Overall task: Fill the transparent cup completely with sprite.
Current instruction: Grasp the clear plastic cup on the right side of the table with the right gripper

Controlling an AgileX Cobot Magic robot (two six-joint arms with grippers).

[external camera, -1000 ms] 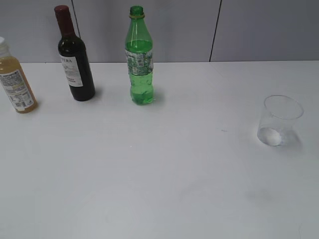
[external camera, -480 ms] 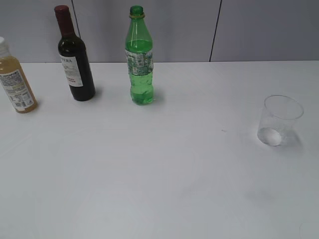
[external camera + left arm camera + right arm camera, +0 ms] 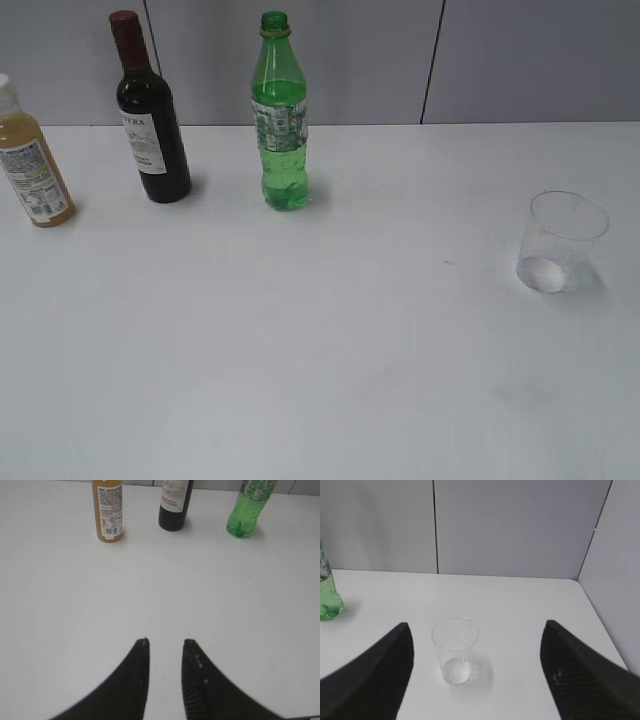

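Note:
The sprite bottle (image 3: pixel 279 115) stands upright and capped at the back of the white table, left of the middle. Its base also shows in the left wrist view (image 3: pixel 247 510) and at the left edge of the right wrist view (image 3: pixel 327 595). The transparent cup (image 3: pixel 560 242) stands upright and empty at the right. In the right wrist view the cup (image 3: pixel 455 650) stands ahead of my right gripper (image 3: pixel 476 625), which is wide open and empty. My left gripper (image 3: pixel 166 641) hovers over bare table, slightly open and empty, far short of the bottles. Neither gripper shows in the exterior view.
A dark wine bottle (image 3: pixel 150 115) stands left of the sprite, and an amber juice bottle (image 3: pixel 30 160) with a white cap stands at the far left. Grey wall panels (image 3: pixel 480 60) close the back of the table. The table's right edge (image 3: pixel 600 625) lies well to the right of the cup.

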